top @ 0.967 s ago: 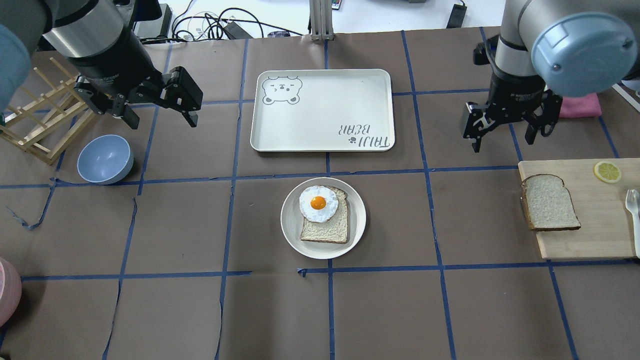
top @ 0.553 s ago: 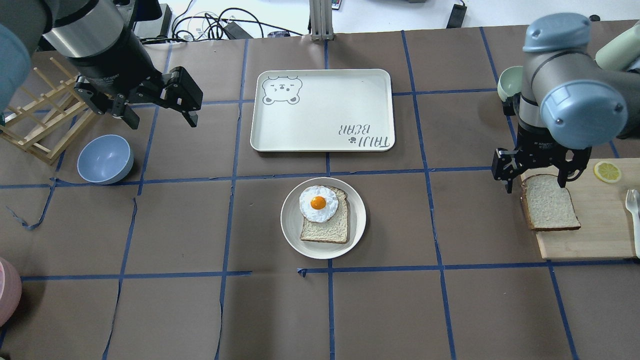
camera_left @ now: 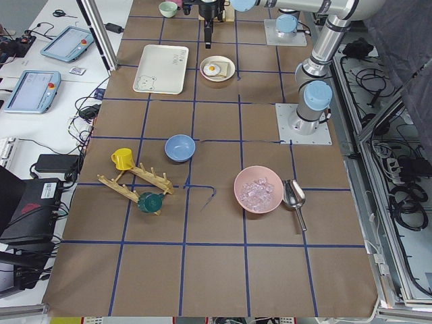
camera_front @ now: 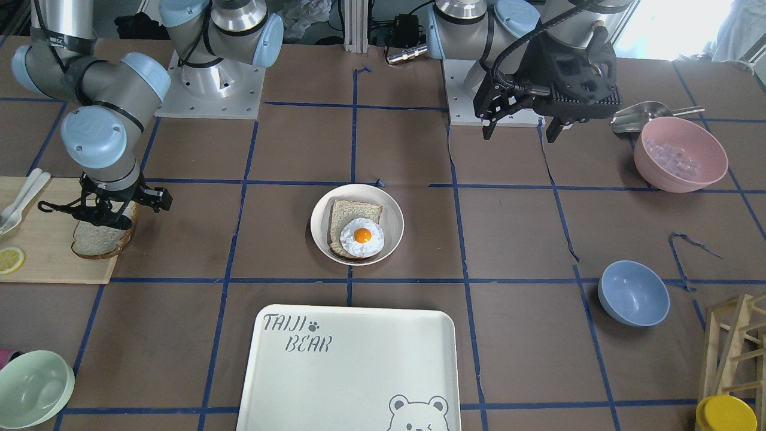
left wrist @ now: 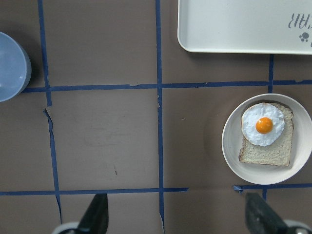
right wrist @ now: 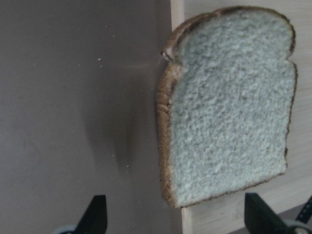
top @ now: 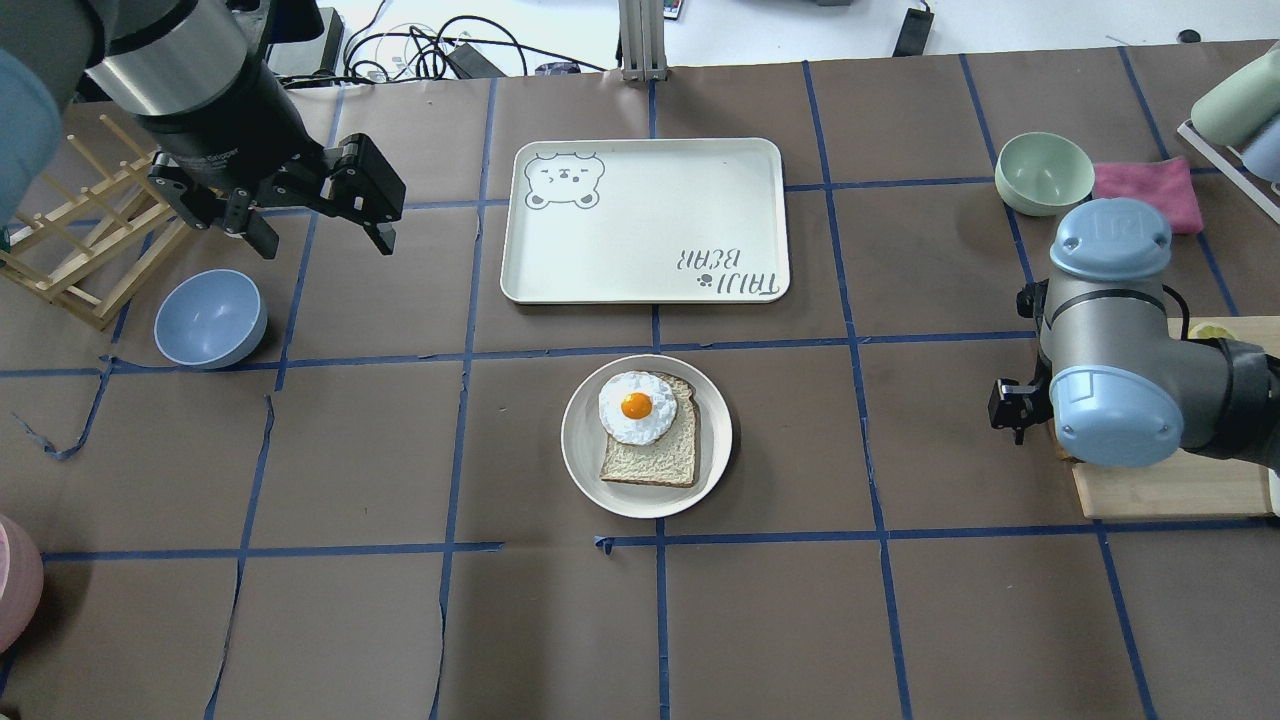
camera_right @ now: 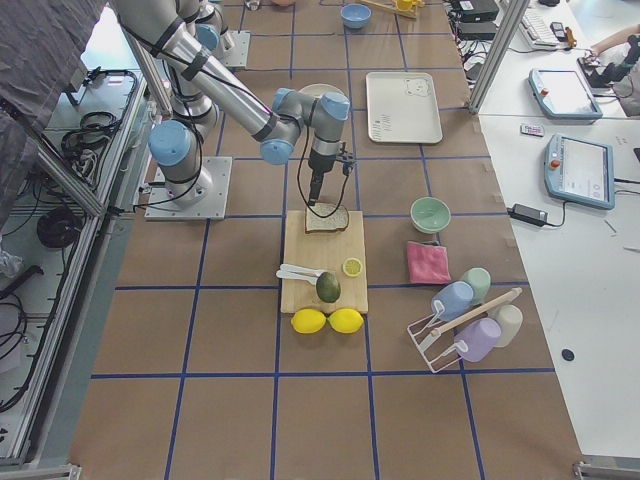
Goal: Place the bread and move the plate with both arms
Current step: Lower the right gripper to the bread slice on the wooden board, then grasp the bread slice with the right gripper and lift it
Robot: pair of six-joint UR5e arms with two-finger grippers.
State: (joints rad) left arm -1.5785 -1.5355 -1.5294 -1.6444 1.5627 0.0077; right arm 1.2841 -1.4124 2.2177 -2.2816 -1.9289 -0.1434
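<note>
The bread, a dark-crusted slice, lies at the edge of a wooden cutting board, overhanging it a little; it also shows in the front view. My right gripper hangs open just above it, its fingertips wide apart. In the overhead view my right arm hides the bread. The cream plate sits mid-table and holds a paler slice with a fried egg. My left gripper is open and empty, high at the far left.
The bear-print tray lies beyond the plate. A blue bowl and a wooden rack are at the left. A green bowl and a pink cloth are at the far right. A pink bowl stands near my left arm.
My right arm has swung toward the cutting board and come down over the bread, now hiding it in the overhead view. The left arm has not moved.
</note>
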